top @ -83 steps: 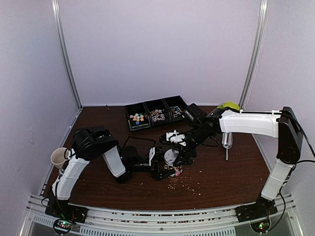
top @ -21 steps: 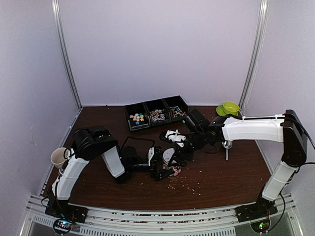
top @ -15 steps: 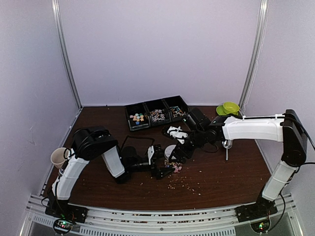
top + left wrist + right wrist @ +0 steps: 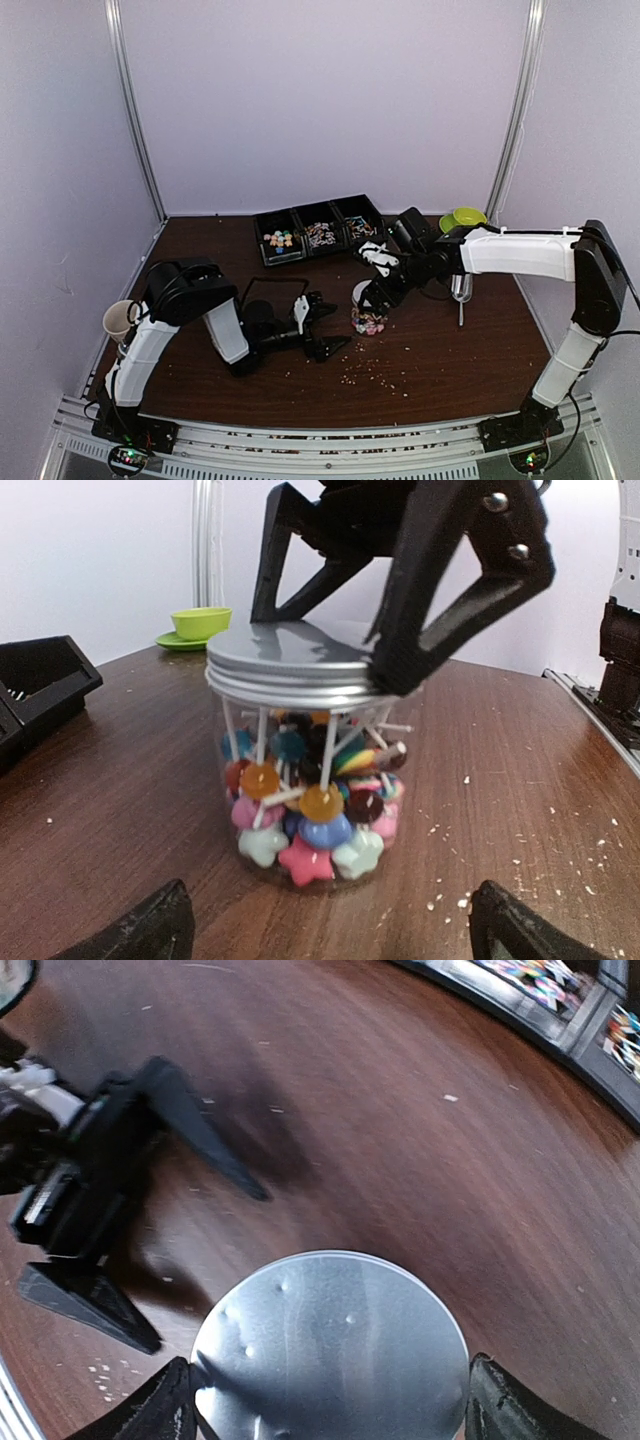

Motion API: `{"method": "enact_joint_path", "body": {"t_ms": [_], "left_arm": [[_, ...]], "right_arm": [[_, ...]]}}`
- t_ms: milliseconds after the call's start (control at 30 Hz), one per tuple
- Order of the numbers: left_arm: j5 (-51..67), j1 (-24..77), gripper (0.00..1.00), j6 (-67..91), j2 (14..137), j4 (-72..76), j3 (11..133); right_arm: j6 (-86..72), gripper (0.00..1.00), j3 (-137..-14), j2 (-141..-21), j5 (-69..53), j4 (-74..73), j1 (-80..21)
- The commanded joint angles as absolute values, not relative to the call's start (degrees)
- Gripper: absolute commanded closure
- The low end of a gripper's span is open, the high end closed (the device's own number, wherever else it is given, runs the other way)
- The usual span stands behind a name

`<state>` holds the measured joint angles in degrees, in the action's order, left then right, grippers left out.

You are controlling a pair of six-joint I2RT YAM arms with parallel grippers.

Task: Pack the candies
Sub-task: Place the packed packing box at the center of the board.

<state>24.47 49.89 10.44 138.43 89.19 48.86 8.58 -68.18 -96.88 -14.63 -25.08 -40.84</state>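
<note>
A clear jar (image 4: 305, 780) with a silver lid (image 4: 330, 1345) stands on the brown table, filled with candies (image 4: 310, 825): pastel stars, round lollipops and white sticks. My right gripper (image 4: 330, 1405) reaches down from above and is shut on the lid's rim, its black fingers (image 4: 440, 580) pressing on opposite sides. In the top view the jar (image 4: 368, 318) sits mid-table under that gripper (image 4: 368, 296). My left gripper (image 4: 335, 320) lies low on the table left of the jar, open and apart from it. Its fingertips frame the jar in the left wrist view, with bare table between them (image 4: 335, 935).
A black three-compartment tray (image 4: 318, 215) holding more candies (image 4: 278, 240) stands at the back. A green bowl on a plate (image 4: 464, 217) and a metal scoop (image 4: 461, 290) are at the right. A paper cup (image 4: 120, 320) sits far left. Pale crumbs (image 4: 375, 375) lie in front of the jar.
My left gripper has opened off the jar and drawn back to the left. The right gripper, still on the lid, has carried the jar right and a little farther back.
</note>
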Motion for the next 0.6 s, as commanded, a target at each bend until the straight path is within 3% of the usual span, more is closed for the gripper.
{"method": "enact_joint_path", "body": {"t_ms": [0,567], "left_arm": [[20.0,50.0,0.02,9.0,142.2,88.0,45.2],[19.3,50.0,0.02,9.0,141.8,88.0,44.5]], "right_arm": [[8.2,0.18,-72.6,-95.5,-11.3,-26.3,-36.8],[9.1,0.18,-95.1,-110.2,-8.1,-32.4,-19.9]]}}
